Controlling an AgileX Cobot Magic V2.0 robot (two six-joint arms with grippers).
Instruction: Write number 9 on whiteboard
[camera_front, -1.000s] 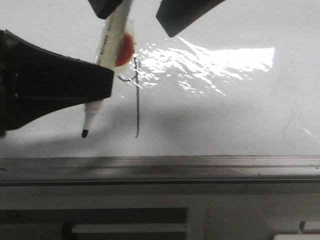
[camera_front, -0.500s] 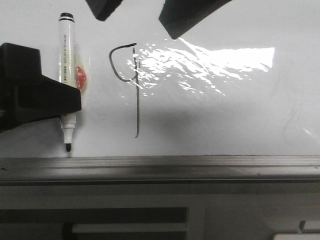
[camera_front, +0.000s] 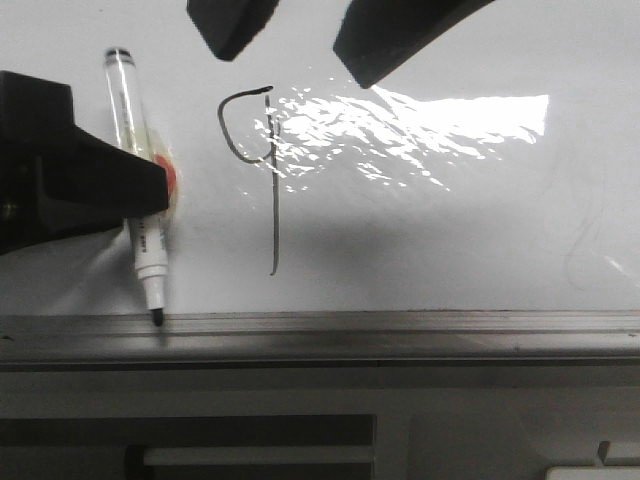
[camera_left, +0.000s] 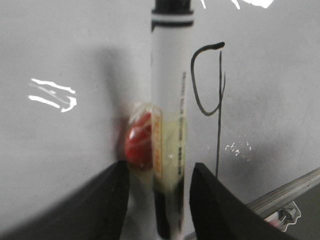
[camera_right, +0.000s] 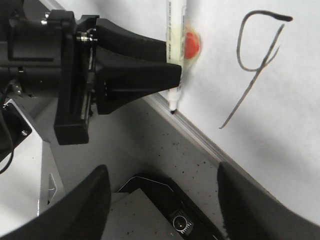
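The number 9 (camera_front: 272, 200) is drawn in thin black line on the whiteboard (camera_front: 450, 230), an open loop with a long stem; it also shows in the left wrist view (camera_left: 218, 130) and the right wrist view (camera_right: 250, 85). A white marker (camera_front: 148, 255) with a red blob taped to it (camera_left: 139, 140) lies against the board left of the 9, its black tip down at the grey edge rail (camera_front: 400, 325). My left gripper (camera_left: 160, 172) is open, with a finger on each side of the marker (camera_left: 170, 75) and a gap on both sides. My right gripper (camera_right: 162, 172) is open and empty, its fingers (camera_front: 400, 35) above the 9.
A faint grey smudge (camera_front: 585, 240) marks the board at the right. A bright glare patch (camera_front: 430, 125) lies right of the 9. Below the rail runs a speckled grey ledge (camera_right: 165, 135) and a dark camera housing (camera_right: 180, 222).
One second ago the left gripper held the marker next to the 9; it moved left. The marker has since tilted and slid down until its tip reached the rail.
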